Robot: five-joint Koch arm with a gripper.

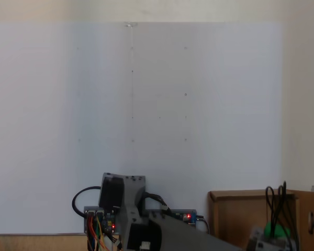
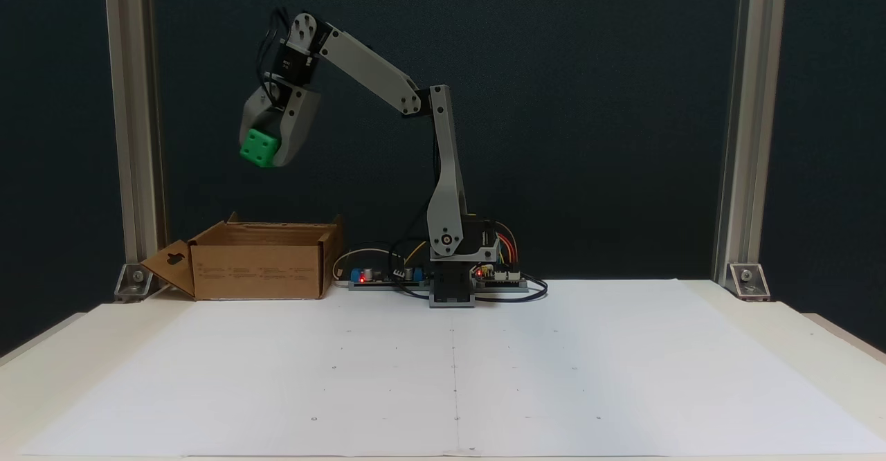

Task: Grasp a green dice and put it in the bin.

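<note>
The green dice (image 2: 260, 147) sits clamped between the jaws of the gripper (image 2: 266, 153), held high in the air above the bin (image 2: 257, 270). The brown bin stands on the table (image 2: 623, 378), its flap open; small print on its front is too faint to read.

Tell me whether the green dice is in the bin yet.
Out. The gripper holds the green dice in the air above the bin.
</note>
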